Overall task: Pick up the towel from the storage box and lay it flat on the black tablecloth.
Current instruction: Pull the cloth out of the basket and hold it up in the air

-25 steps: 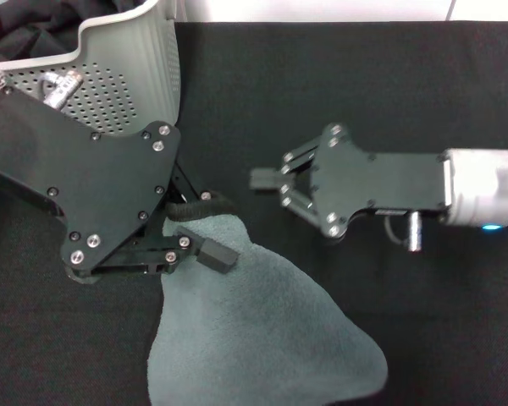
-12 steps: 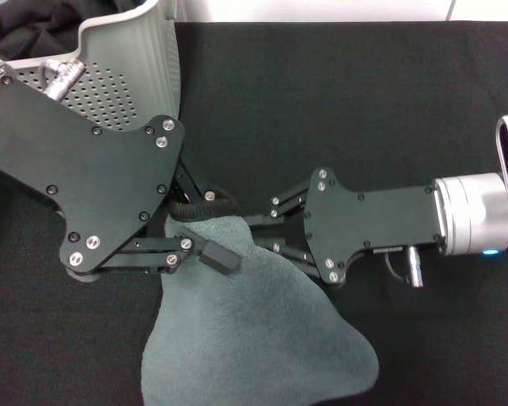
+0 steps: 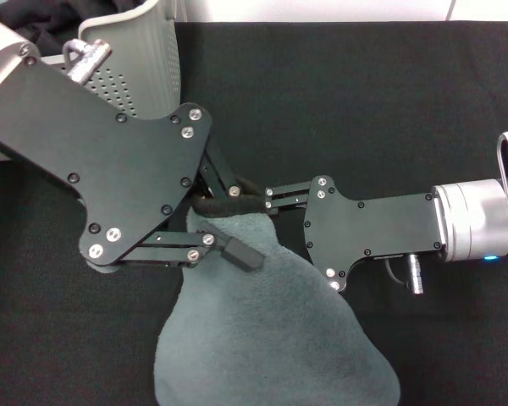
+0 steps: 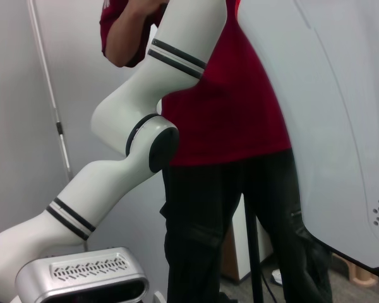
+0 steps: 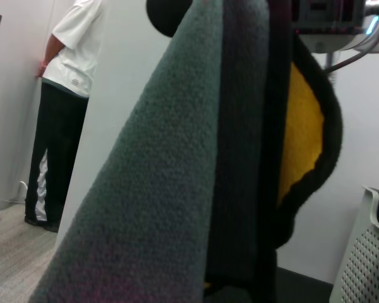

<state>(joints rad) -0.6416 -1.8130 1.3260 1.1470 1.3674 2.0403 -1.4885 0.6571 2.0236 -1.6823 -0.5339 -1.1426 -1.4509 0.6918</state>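
Observation:
The grey-green towel (image 3: pixel 262 330) hangs bunched from its top corner over the black tablecloth (image 3: pixel 364 101). My left gripper (image 3: pixel 229 230) is shut on that corner, where the towel's black border is gathered, in front of the storage box (image 3: pixel 144 51). My right gripper (image 3: pixel 258 201) reaches in from the right and its tip is at the same top corner, partly hidden behind the towel and the left gripper. In the right wrist view the towel (image 5: pixel 177 177) fills the frame close up, showing its black border and a yellow side.
The box stands at the back left with dark fabric (image 3: pixel 34 25) inside it. Its perforated wall also shows in the right wrist view (image 5: pixel 366 259). The left wrist view shows a white robot arm (image 4: pixel 132 132) and a person in a red shirt (image 4: pixel 240 107).
My right gripper has moved toward the front to the towel's top corner. My left gripper, with the towel, has shifted slightly to the right.

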